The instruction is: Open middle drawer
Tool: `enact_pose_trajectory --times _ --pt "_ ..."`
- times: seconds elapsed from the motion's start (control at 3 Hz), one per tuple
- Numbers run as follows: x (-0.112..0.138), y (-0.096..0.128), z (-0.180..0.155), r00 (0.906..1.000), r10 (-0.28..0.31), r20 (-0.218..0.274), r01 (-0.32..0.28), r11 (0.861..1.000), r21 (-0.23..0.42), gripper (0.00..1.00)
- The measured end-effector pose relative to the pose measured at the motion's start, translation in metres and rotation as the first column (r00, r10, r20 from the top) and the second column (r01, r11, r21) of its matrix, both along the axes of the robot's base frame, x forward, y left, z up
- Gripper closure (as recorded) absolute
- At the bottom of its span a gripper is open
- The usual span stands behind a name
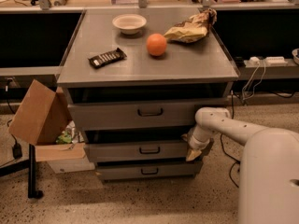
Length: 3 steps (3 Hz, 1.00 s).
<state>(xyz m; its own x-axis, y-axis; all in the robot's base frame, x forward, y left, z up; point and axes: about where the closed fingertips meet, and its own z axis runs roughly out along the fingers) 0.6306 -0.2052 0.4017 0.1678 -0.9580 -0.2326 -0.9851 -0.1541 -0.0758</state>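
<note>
Gripper: my cream two-finger gripper points down at the right end of the middle drawer front; it is half open; whether it is moving I cannot tell.
Middle drawer: the wide grey metal middle drawer runs to the left of my gripper, long axis horizontal, second of 3 fronts.
Handle: its small dark pull handle sits centred, well left of my gripper.
Arm: my white arm reaches in from the right, bent down at the wrist.
Judgement: I likely need to pull the front outward, toward the camera.
</note>
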Motion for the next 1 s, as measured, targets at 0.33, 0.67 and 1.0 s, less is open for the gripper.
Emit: enact_pose_trajectory --times 0.33,0.67,1.0 --pt "0.001 0.000 0.003 1.0000 0.000 0.000 0.000 1.000 0.000 0.70" --pt "0.002 0.000 0.004 1.0000 0.000 0.000 0.000 1.000 0.000 0.93" --pt "-0.022 0.008 0.009 0.9992 0.030 -0.027 -0.030 0.999 0.015 1.00"
